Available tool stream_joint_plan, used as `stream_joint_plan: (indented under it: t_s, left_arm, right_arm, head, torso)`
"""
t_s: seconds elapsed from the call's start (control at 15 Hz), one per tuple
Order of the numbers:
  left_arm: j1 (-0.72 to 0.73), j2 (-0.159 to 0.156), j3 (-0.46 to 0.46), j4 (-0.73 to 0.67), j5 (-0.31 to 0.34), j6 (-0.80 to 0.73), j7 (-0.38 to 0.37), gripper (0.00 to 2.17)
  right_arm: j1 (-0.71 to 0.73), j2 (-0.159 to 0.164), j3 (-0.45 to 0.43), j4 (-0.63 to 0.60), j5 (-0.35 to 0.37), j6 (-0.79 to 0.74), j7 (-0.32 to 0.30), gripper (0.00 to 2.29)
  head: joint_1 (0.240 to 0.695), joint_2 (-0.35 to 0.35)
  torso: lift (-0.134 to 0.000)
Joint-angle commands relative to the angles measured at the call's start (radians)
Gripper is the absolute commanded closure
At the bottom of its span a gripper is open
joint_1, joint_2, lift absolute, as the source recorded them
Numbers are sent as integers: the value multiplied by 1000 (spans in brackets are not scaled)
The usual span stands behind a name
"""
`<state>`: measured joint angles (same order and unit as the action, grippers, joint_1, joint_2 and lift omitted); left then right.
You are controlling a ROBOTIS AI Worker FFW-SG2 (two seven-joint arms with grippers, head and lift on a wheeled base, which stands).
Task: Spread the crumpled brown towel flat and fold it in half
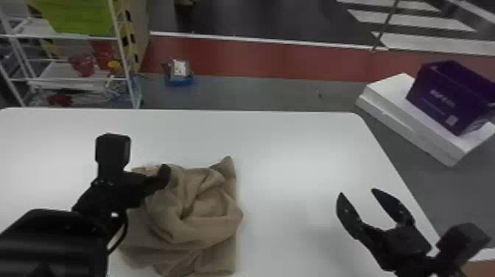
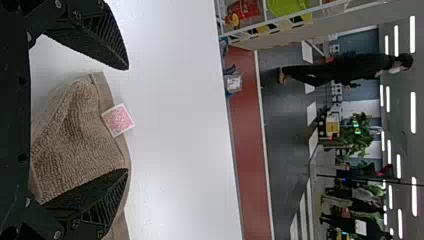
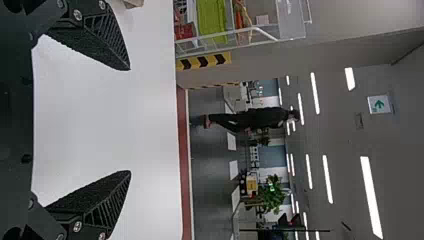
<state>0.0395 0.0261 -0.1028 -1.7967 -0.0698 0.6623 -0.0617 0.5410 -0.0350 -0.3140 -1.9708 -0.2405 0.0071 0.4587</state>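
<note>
The brown towel lies crumpled on the white table, left of centre, with twisted folds on top and one corner pointing to the far side. Over its far left part is my left gripper; in the left wrist view the left gripper is open, with towel cloth and a hemmed edge between and beneath its fingers. A white tag with pink print sits on that edge. My right gripper stands open above the table at the right, apart from the towel; in the right wrist view the right gripper has nothing between its fingers.
The white table has its right edge running near the right gripper. Beyond it at the right, a purple box rests on white boxes. A white wire shelf stands past the far left edge.
</note>
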Motion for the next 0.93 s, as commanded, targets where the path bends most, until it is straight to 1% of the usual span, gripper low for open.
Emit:
stream_joint_plan:
  t_s: [0.0,0.07,0.27,0.47,0.87]
  left_arm:
    - [-32,0,2,31,-10,24,0,178]
    - [-40,0,8,39,-10,33,0,211]
    - [-52,2,17,45,-13,64,-1,215]
    - [-52,2,20,42,-18,168,-12,218]
    - [-52,-2,31,40,-13,175,-18,215]
  right_arm:
    - [-1,0,-7,0,-3,-5,2,147]
    - [-1,1,-11,0,-7,-5,3,147]
    - [-1,1,-10,0,-7,-5,3,147]
    - [-4,1,-11,1,-8,-8,3,147]
    - [-3,1,-25,3,-26,-11,18,147]
  head:
    - [695,-151]
    - [695,-150]
    - [695,-145]
    - [695,-138]
    - [695,-135]
  torso:
    - [-124]
    - [-124]
    - [-124]
    - [-124]
    - [-124]
